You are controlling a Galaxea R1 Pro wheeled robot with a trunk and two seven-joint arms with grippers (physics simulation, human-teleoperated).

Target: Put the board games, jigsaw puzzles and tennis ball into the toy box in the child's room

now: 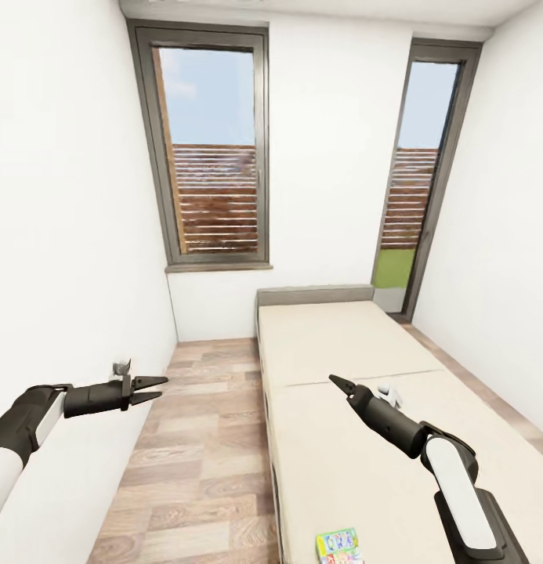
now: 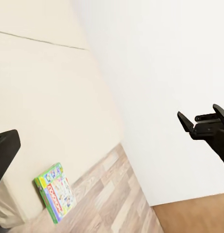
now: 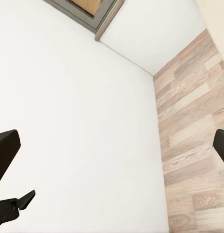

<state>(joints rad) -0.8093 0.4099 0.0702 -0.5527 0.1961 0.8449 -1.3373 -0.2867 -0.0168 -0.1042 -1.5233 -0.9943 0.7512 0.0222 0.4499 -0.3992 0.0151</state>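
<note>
A board game lies on the bed at its near edge; both tools, left tool and right tool, hang spread and empty. Reaching from here, the box could likely get nudged off that edge onto the floor

Bed: matt beige cloth sheet. Floor: wood-plank grain. Board game: glossy printed cover.
</note>
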